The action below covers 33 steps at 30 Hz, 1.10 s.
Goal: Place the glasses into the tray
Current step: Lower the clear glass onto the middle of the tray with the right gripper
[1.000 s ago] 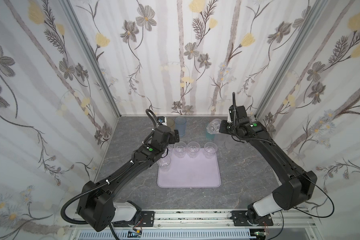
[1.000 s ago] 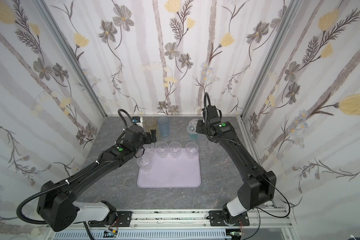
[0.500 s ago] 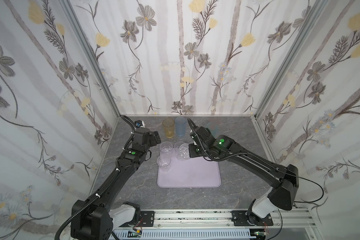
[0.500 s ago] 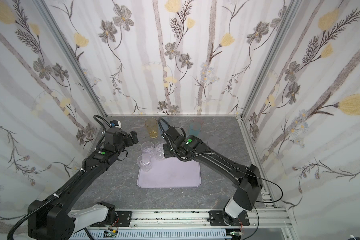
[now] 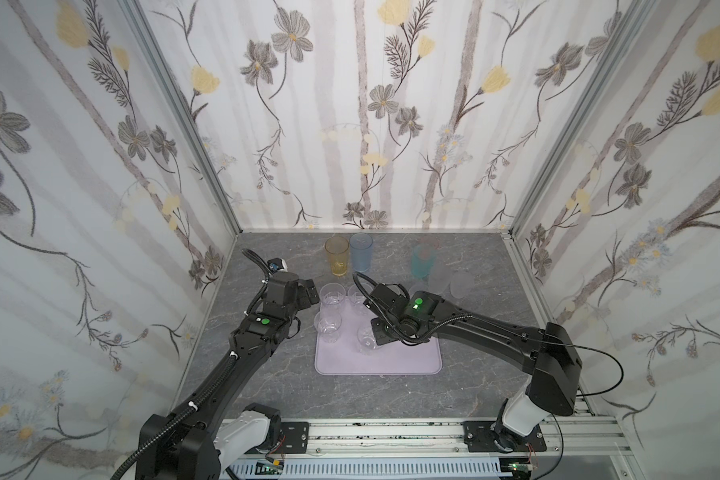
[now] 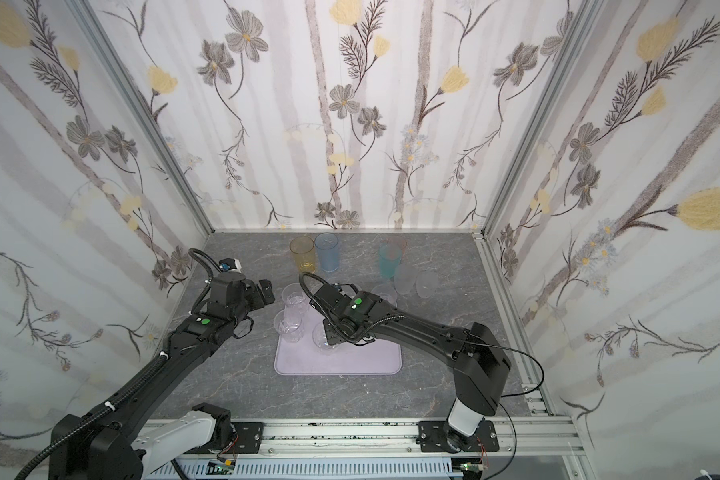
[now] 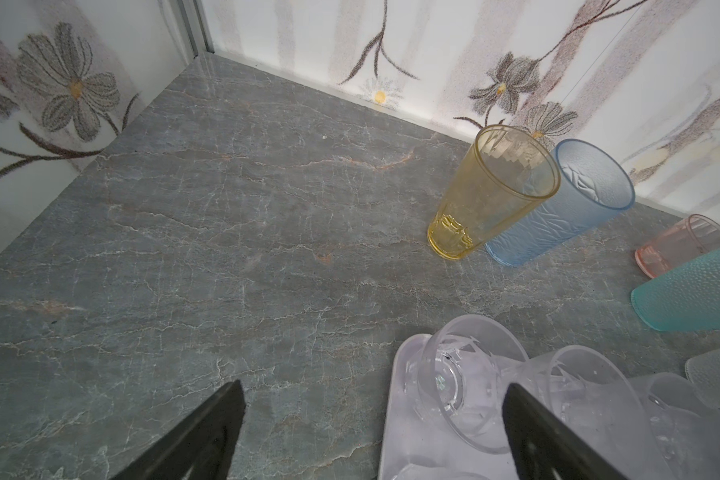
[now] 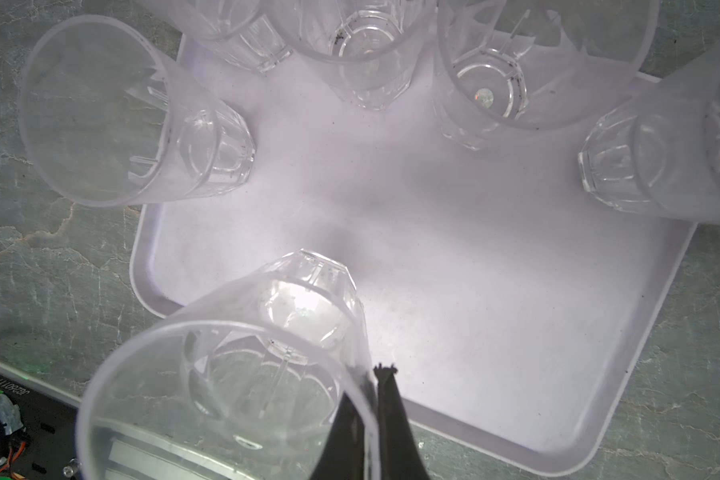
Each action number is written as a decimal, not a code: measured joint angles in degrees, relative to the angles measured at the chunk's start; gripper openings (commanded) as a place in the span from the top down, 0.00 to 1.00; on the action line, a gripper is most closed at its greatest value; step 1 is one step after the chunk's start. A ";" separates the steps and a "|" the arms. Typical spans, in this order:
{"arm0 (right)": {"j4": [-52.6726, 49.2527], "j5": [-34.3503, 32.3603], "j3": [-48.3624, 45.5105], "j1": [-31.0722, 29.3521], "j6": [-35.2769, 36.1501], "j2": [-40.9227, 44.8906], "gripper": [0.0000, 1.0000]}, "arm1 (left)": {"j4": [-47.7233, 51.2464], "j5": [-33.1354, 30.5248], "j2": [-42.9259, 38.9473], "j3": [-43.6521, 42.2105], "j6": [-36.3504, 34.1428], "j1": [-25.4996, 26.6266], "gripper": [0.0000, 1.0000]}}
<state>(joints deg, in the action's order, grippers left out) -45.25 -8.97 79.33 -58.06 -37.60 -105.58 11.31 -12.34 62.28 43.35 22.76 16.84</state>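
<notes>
The lilac tray (image 5: 408, 359) (image 6: 371, 359) lies mid-table. My right gripper (image 8: 377, 374) is shut on the rim of a short clear glass (image 8: 242, 365) (image 5: 366, 338), held upright low over the tray's middle. I cannot tell whether its base touches. Several clear glasses (image 5: 332, 297) (image 8: 362, 50) stand along the tray's far and left edges. My left gripper (image 7: 373, 386) (image 5: 308, 289) hangs open and empty by the tray's far left corner, beside a clear glass (image 7: 466, 382).
Behind the tray stand an amber glass (image 5: 336, 257) (image 7: 487, 195), a blue one (image 5: 361, 252) and a teal one (image 5: 423, 259). A pink one (image 7: 678, 245) stands behind the teal. Frosted glasses (image 5: 460, 284) stand at the back right. Papered walls close three sides.
My right arm has swung from the back right down over the tray, carrying the clear glass. My left arm has drawn back from the tray to its far left corner, open.
</notes>
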 measured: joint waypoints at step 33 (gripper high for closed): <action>2.01 2.03 11.76 4.87 4.42 -16.09 0.89 | -6.86 6.69 1.31 -3.56 1.55 1.66 0.00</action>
<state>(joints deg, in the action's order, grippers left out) -43.24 -6.94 91.09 -53.19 -33.19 -121.67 4.45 -5.65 63.59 39.79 24.32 18.50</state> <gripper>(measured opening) 0.113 0.997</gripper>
